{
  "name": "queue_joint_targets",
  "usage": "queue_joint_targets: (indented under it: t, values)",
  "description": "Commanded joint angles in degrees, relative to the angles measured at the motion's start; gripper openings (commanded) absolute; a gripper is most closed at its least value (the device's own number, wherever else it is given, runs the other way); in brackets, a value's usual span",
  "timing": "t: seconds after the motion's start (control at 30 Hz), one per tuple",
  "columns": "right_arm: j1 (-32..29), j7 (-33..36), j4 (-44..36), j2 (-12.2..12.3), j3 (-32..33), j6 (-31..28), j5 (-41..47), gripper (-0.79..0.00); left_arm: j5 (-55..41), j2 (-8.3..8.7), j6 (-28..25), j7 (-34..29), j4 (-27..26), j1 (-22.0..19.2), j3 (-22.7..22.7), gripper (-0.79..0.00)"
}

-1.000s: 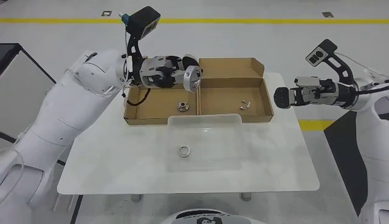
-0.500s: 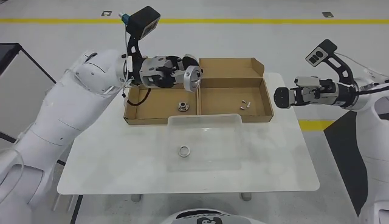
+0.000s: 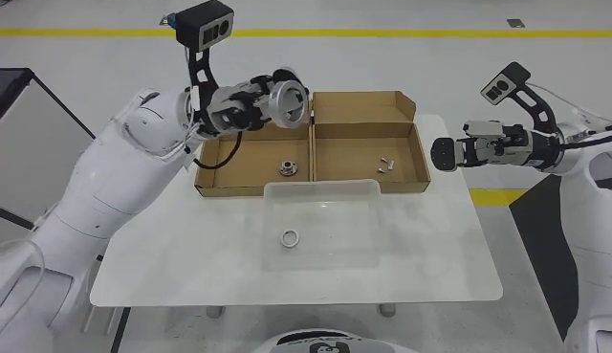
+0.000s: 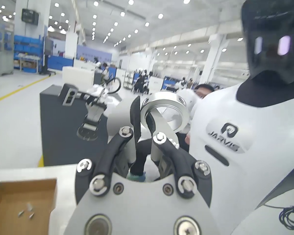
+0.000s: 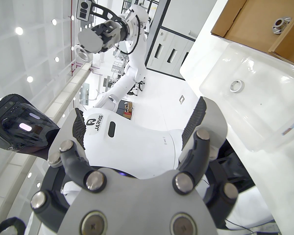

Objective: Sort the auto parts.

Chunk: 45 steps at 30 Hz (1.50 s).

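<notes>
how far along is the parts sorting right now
Done: a flanged part sits in the cardboard box's near left compartment, small screws in the near right one. In hand: the left gripper is shut on a large metal ring, held above the box's far edge, near the middle. Left: a small ring lies in the clear tray. The right gripper is open and empty.
</notes>
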Motion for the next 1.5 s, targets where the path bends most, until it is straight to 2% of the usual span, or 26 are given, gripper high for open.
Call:
queue_joint_targets:
  t: [0.0,0.23,0.37,0.47,0.67,0.83,1.13,1.27,1.47]
  values:
    - [0.0,0.0,0.0,0.0,0.0,0.0,0.0,0.0,-3.62,-0.43,0.03,-0.39,-1.53,1.04,-1.43,-0.785]
    - [0.0,0.0,0.0,0.0,0.0,0.0,0.0,0.0,-15.67,-2.94,0.03,-7.0,-4.85,5.13,-7.01,-0.785]
    - [0.0,0.0,0.0,0.0,0.0,0.0,0.0,0.0,-17.42,-4.57,0.03,-7.01,-6.65,6.91,-9.08,-0.785]
    - [0.0,0.0,0.0,0.0,0.0,0.0,0.0,0.0,-15.45,-5.43,0.03,-7.01,-5.65,7.9,-9.42,-0.785]
    - [0.0,0.0,0.0,0.0,0.0,0.0,0.0,0.0,-8.23,-5.85,0.75,-7.73,-2.02,6.74,-8.89,-0.785]
    - [0.0,0.0,0.0,0.0,0.0,0.0,0.0,0.0,-1.93,-5.48,4.61,-11.58,-0.16,5.32,-9.2,-0.785]
    - [0.0,0.0,0.0,0.0,0.0,0.0,0.0,0.0,-10.59,-6.01,0.03,-7.01,-3.61,6.56,-9.6,-0.785]
    - [0.0,0.0,0.0,0.0,0.0,0.0,0.0,0.0,-16.09,-6.65,0.03,-7.01,-5.67,7.56,-11.4,-0.785]
    - [0.0,0.0,0.0,0.0,0.0,0.0,0.0,0.0,-12.02,-7.03,0.16,-7.14,-4.67,8.34,-12.33,-0.785]
